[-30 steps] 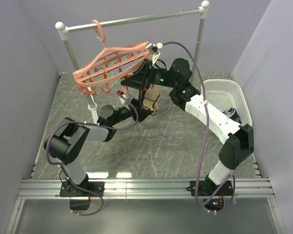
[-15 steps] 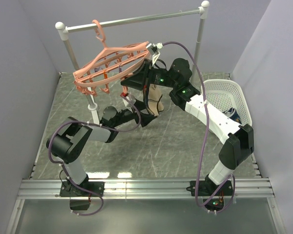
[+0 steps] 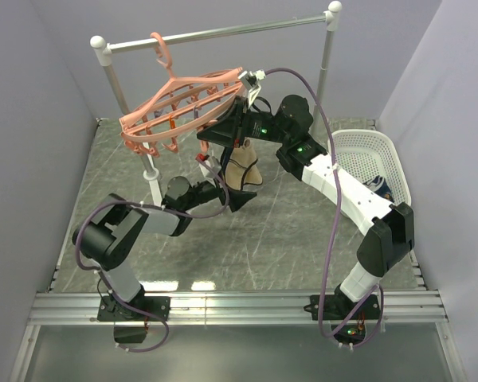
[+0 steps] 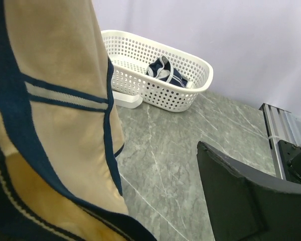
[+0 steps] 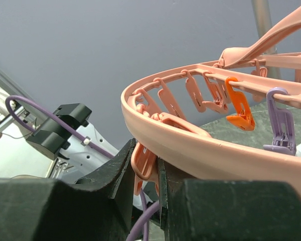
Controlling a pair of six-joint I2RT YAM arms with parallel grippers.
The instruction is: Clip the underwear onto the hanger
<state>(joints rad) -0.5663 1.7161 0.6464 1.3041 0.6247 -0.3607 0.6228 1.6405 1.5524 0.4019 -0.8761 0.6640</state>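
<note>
Underwear [image 3: 243, 169] hangs below hanger [image 3: 175, 103] rim, top edge hidden behind right claw [image 5: 147, 173], which is clamped on pink clip [image 5: 140, 159]. Left claw [image 3: 240, 193] apart just beneath; 1 finger covered by fabric in wrist view. Clip's hold on fabric unclear.

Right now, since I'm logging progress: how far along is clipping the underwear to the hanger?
Not done yet, though the underwear hangs under the hanger, and the left gripper is open. In hand: the right gripper pinches a clip. Left: letting that clip go; whether it bites cloth is hidden.
</note>
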